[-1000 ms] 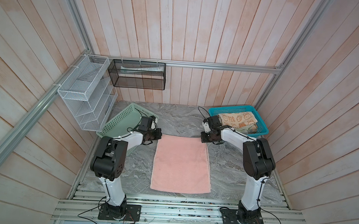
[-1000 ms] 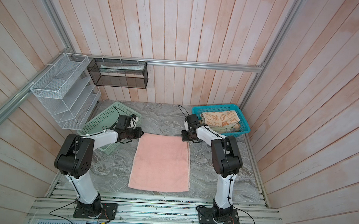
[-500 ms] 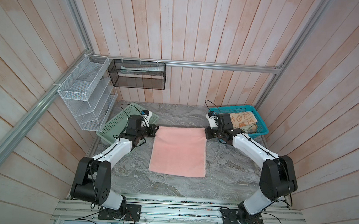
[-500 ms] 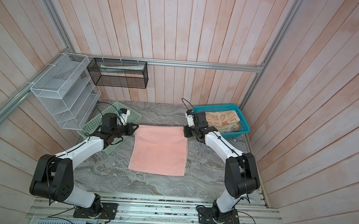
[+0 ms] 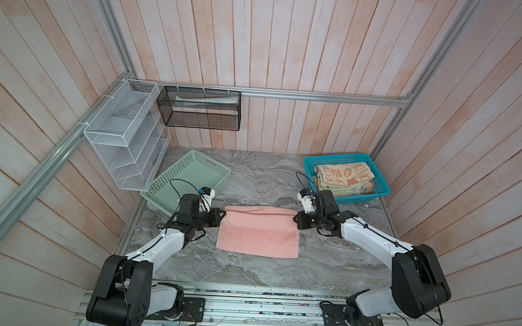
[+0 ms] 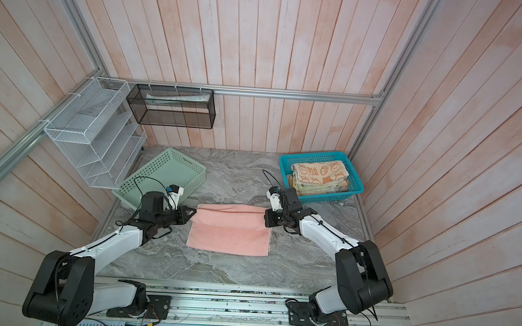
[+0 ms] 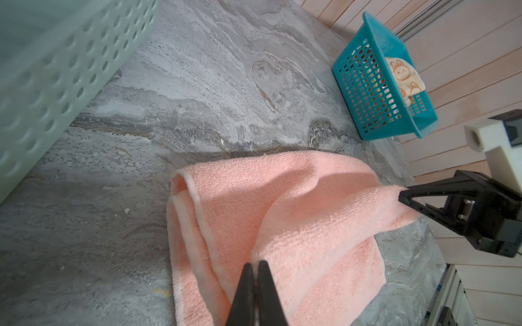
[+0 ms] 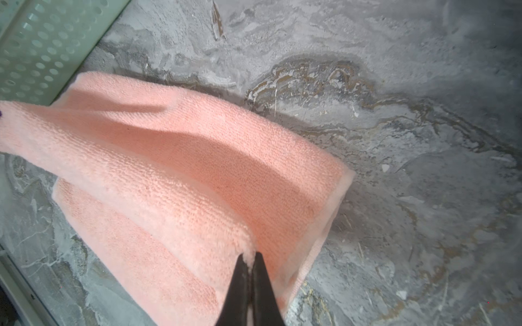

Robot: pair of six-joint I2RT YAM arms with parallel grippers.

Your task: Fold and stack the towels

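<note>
A: Entry: left tool (image 5: 223,213). State?
B: Clenched on the pink towel (image 5: 257,236), at its far left corner. The wrist view shows two black fingers pressed together with terry bunched between the tips.
A: Right tool (image 5: 295,219)?
B: Same. It is clamped on the far right corner, slim black fingers pinching the hem. The two tools face each other across the cloth's width, raised a little off the surface (image 5: 246,269).
A: Towel edges?
B: The held edge hangs between the tools and sags in the middle. Behind it the cloth doubles over in a soft rounded roll. In front the lower layer lies flat, its near edge roughly parallel to the surface's front edge. A pale hem runs along the short sides.
A: Room around it?
B: Bare surface lies open in front of the towel and on both flanks. Behind the left tool sits the mint-green basket (image 5: 209,163), close to that arm's wrist. Behind the right tool is the teal basket (image 5: 361,197), near the towel but apart from it.
A: Materials?
B: Towel: looped terry, matte, plain salmon. The mint-green basket: smooth plastic with round perforations. The teal basket: rigid plastic grid, rectangular, flared walls. Inside it the bunny towel (image 5: 344,172), cream with orange rabbits, lies folded on top of a stack of folded cloths. Surface: hard, grey, stone-patterned with brown veins.
</note>
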